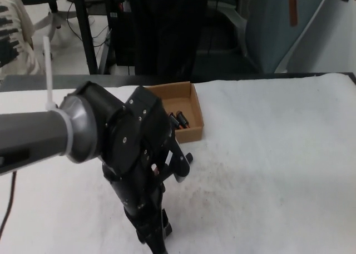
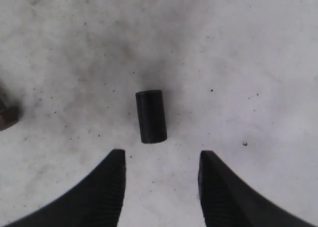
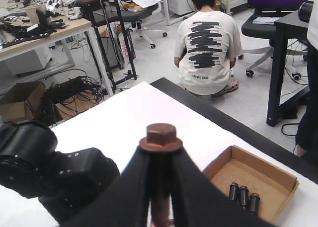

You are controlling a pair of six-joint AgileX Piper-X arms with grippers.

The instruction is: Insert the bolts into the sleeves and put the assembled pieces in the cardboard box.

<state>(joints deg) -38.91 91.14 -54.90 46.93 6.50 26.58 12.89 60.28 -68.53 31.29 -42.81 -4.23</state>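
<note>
A short black sleeve (image 2: 151, 116) lies on the white cloth just ahead of my left gripper (image 2: 161, 187), which is open with nothing between its fingers. A rusty bolt head (image 2: 6, 115) lies close beside it at the picture's edge. My right gripper (image 3: 160, 155) is shut on a rusty hex-head bolt (image 3: 161, 135), held upright with its head above the fingertips. The cardboard box (image 1: 192, 106) sits at the back middle of the bench and holds three assembled pieces (image 1: 179, 119); the same box (image 3: 233, 170) and assembled pieces (image 3: 242, 194) lie beyond the bolt. My left arm (image 1: 128, 148) points down near the front.
White cloth (image 1: 278, 154) covers the bench, with wide free room to the right of the box. The left arm's black body (image 3: 64, 177) stands near the held bolt. A dark bench edge (image 1: 267, 75) runs along the back.
</note>
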